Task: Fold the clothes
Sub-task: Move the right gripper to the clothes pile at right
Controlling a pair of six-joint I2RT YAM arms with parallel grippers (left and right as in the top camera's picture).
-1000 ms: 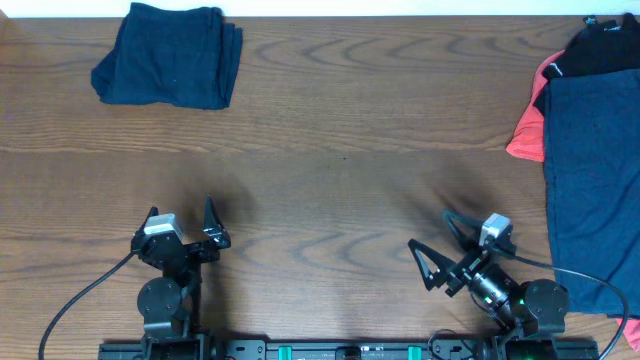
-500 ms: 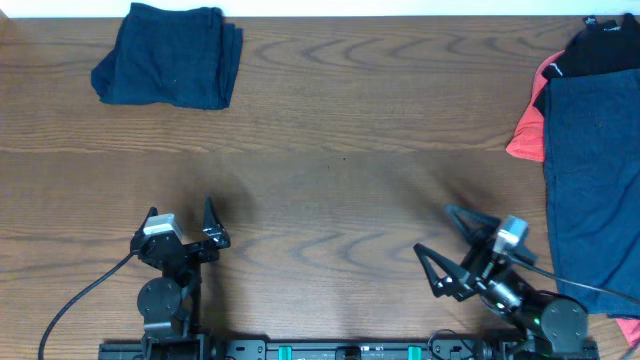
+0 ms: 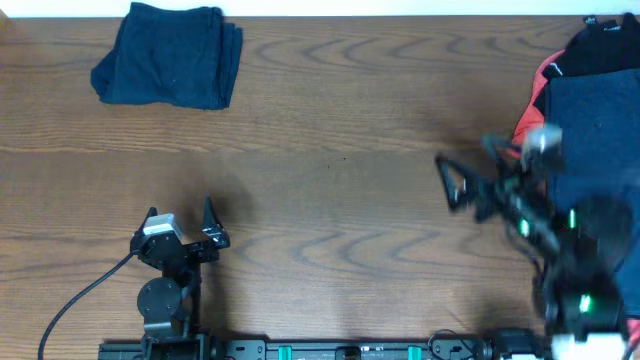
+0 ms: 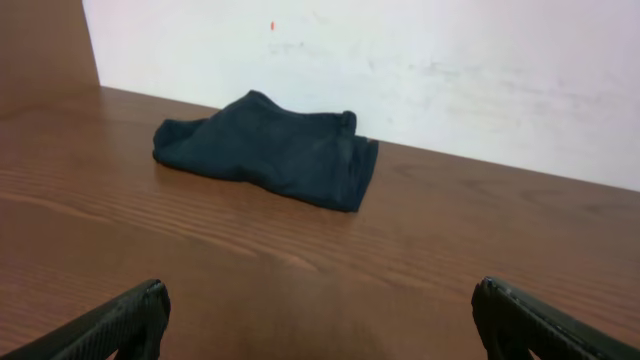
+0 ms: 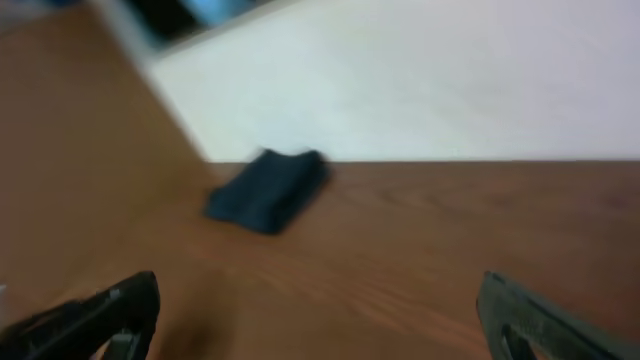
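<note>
A folded dark navy garment lies at the table's far left; it also shows in the left wrist view and, blurred and far off, in the right wrist view. At the right edge lies a pile: a flat navy garment over a coral-red one, with a black one behind. My right gripper is open and empty, blurred, just left of the pile; it shows in its own view. My left gripper is open and empty near the front edge.
The wooden table lies between the folded garment and the pile. A white wall runs behind the far edge. The right arm's body covers the lower part of the navy garment in the pile. Cables trail at the front left.
My right arm has swung from the front edge up and away toward the pile at the right, jaws still open. The left arm has not moved.
</note>
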